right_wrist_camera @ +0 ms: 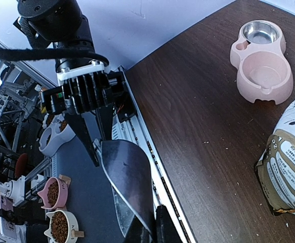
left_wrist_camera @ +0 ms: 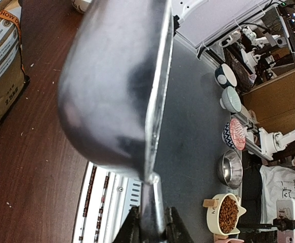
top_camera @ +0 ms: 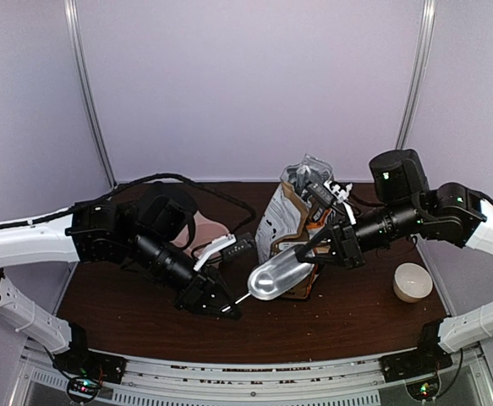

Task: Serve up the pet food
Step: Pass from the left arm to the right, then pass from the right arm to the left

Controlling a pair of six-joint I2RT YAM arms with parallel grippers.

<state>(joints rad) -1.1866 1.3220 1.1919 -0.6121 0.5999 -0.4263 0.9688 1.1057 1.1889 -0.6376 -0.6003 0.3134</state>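
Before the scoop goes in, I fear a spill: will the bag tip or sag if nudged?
The bag stands tall on a narrow base, so it may tip. Its open top looks crumpled, so the walls are probably floppy and would give under the scoop. Its bulging lower part suggests enough weight to resist a light nudge.
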